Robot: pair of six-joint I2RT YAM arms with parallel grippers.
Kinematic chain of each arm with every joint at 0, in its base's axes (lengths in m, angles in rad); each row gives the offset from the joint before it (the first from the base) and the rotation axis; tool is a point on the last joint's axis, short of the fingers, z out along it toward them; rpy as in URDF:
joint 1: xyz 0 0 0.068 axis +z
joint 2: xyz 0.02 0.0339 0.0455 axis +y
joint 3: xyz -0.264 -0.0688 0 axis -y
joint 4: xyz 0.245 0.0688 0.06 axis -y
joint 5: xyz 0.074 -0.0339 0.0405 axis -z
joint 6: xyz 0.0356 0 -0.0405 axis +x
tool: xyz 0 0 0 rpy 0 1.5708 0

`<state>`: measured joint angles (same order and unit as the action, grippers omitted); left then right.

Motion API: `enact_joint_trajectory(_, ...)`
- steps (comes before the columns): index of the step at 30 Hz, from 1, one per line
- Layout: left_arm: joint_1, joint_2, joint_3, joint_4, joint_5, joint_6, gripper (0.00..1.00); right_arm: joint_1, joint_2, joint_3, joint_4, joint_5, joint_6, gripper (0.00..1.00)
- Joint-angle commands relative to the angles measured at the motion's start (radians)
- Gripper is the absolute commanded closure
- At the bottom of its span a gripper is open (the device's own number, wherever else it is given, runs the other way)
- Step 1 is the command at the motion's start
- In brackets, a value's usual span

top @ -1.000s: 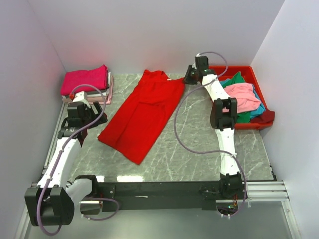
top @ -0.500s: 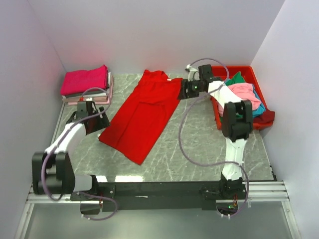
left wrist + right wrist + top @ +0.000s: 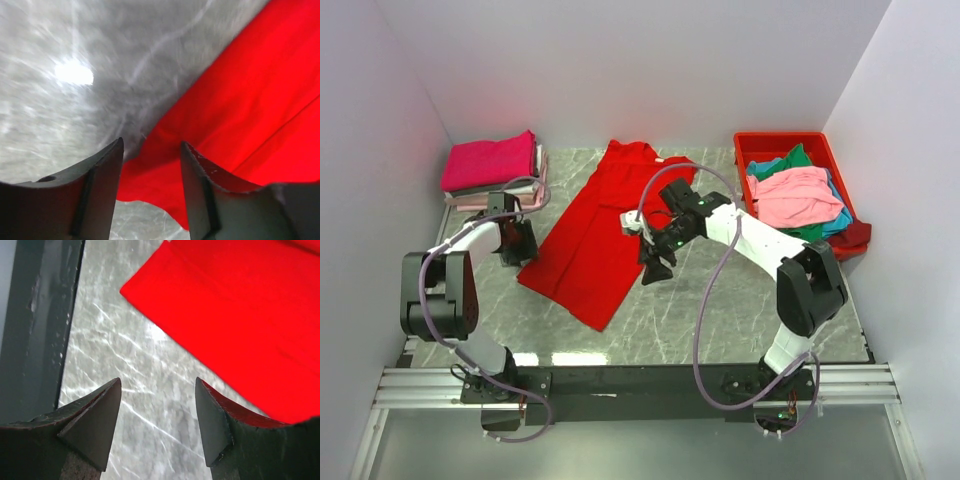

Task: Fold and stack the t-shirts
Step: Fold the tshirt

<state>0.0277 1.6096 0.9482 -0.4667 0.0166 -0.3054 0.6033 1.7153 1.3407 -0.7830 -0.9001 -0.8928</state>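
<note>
You are facing the red t-shirt (image 3: 605, 235), lying diagonally mid-frame; it is probably light, limp and prone to sagging. Your left gripper (image 3: 151, 145) is hovering spread at its lower-left hem and your right gripper (image 3: 158, 381) spread beside its right edge, so pinch the hem corners.

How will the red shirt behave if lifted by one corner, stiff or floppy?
Likely floppy: the red shirt lies flat with soft folds, so it should drape. Probably light, thin cloth. Pushed on the smooth table, it would probably bunch.
</note>
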Motion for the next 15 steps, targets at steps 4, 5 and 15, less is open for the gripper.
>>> enact_joint_trajectory(4, 0.000, 0.024, 0.004, -0.081, 0.088, -0.015, 0.48, 0.006, -0.118, -0.055, -0.067, 0.012, -0.199, 0.32)
enact_joint_trajectory(5, -0.002, 0.036, 0.009, -0.092, 0.086, -0.024, 0.49, 0.022, -0.143, -0.075, -0.052, 0.050, -0.208, 0.32)
enact_joint_trajectory(15, -0.009, 0.076, -0.012, -0.109, 0.111, -0.077, 0.99, 0.437, -0.162, -0.376, 0.549, 0.516, -0.152, 0.30)
